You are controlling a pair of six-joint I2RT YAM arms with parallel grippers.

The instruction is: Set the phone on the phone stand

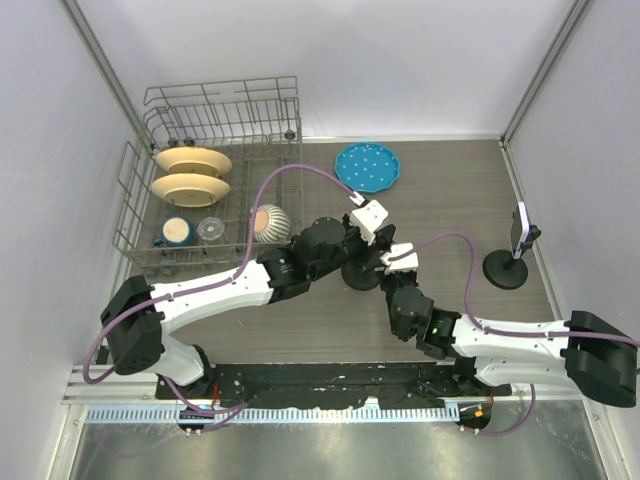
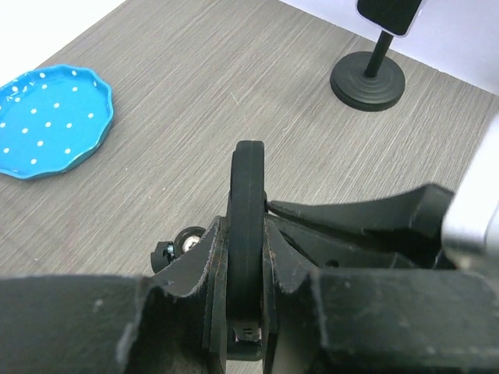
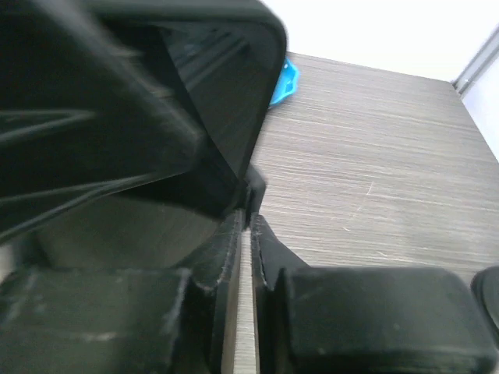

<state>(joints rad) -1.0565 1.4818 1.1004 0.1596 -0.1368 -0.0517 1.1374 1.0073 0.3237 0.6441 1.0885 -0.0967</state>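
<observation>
Two claws meet at centre: my left gripper [image 2: 248, 238] clamps a thin black round disc [image 2: 248, 171]; my right gripper [image 3: 248, 230] is nearly closed, and I cannot tell its grip. The dark phone [image 1: 520, 228] sits on the black pedestal stand [image 1: 505, 270], well apart rightward.

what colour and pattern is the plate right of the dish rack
The plate is bright blue with small white dots. It shows best in the left wrist view.

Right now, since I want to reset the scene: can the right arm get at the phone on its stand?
Probably yes. The phone sits on the stand at the right, with bare table between it and the right gripper, though that gripper is busy at the black disc.
</observation>
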